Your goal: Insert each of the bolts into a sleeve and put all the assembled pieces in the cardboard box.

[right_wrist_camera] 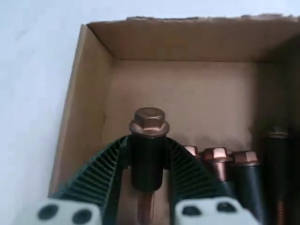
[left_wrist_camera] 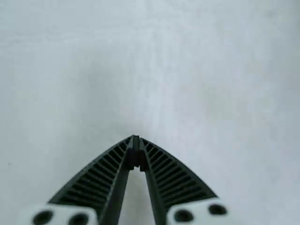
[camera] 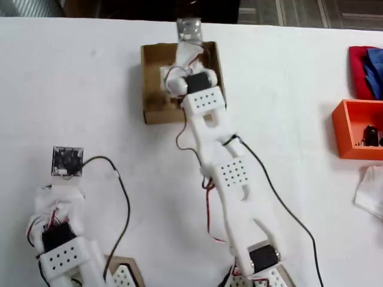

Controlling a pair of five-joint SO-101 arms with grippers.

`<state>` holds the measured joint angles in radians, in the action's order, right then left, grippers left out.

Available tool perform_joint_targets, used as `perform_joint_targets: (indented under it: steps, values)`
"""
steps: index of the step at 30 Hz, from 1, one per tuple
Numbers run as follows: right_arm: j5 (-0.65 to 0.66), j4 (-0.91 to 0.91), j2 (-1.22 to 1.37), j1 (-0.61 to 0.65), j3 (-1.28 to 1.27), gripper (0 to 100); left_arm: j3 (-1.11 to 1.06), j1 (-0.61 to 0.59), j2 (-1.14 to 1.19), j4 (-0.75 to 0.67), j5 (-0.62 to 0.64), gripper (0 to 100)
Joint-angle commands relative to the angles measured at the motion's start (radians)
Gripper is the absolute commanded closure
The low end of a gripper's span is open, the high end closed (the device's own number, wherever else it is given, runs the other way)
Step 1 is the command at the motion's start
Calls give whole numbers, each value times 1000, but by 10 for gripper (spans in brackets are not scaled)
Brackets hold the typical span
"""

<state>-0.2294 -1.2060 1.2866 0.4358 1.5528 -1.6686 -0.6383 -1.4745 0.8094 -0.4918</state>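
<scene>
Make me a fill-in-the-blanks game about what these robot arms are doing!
1. The right tool is shut on a black ____ with a bolt in it.
2. It holds that piece over a box made of ____.
3. The left tool is ____, with nothing in it.
4. The bin on the white table is coloured ____.

Missing words: sleeve, cardboard, shut, orange.
</scene>
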Motion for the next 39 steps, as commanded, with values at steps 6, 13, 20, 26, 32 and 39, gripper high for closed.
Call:
perform_joint_targets:
  steps: [6,13,20,26,32,39]
  values:
    - [-6,-7,-70,19,-48,977,10,-9,-11,3,-12,974]
    - [-5,1,-94,13,-135,977,10,-9,-11,3,-12,974]
    - [-5,-2,-91,13,-141,977,10,-9,-11,3,-12,974]
    - [-5,-42,-93,18,-141,977,8,-9,-11,3,-12,974]
    - [-5,-54,-90,16,-141,977,8,-9,-11,3,-12,974]
    - [-5,-51,-87,18,-143,977,8,-9,-11,3,-12,974]
